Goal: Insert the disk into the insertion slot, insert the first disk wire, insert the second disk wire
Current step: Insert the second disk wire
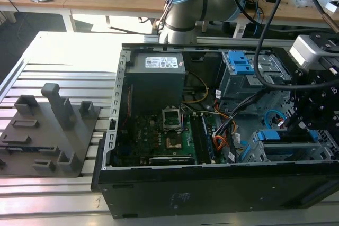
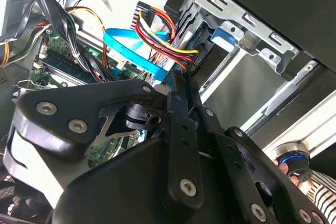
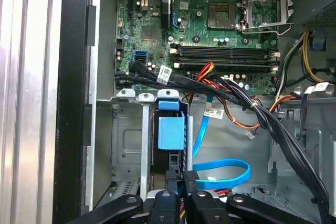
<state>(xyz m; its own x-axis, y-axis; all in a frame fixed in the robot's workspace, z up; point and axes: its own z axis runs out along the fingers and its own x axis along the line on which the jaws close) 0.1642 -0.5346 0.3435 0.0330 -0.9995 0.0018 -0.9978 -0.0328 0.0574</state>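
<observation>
First wrist view, gripper (image 3: 182, 174): I see the two black fingers pressed together on the dark end of the second disk wire (image 3: 231, 163).
Second wrist view, gripper (image 2: 176, 80): it is the same here; the fingers meet where the flat light-blue wire (image 2: 126, 51) ends.
Exterior view, gripper (image 1: 296, 123): it hangs inside the open computer case, at the right edge of the frame, low over the drive cage.
Second disk wire: in the first wrist view it makes a loop on the case floor, just beside the cage, and comes back to the fingertips.
Disk (image 3: 171, 132): it sits in the insertion slot (image 3: 128, 140), and its blue caddy shows at the mouth, directly in front of the gripper. In the exterior view the blue caddy (image 1: 288, 135) is at the lower right, inside the cage (image 1: 275, 152).
Black cable bundle (image 3: 236, 95): it runs across above the cage, between the cage and the motherboard (image 3: 210, 30).
Power supply (image 1: 156, 78): upper centre of the exterior view, well apart from the gripper.
Grey fixture (image 1: 53, 130): on the table at the exterior view's left, outside the case.
</observation>
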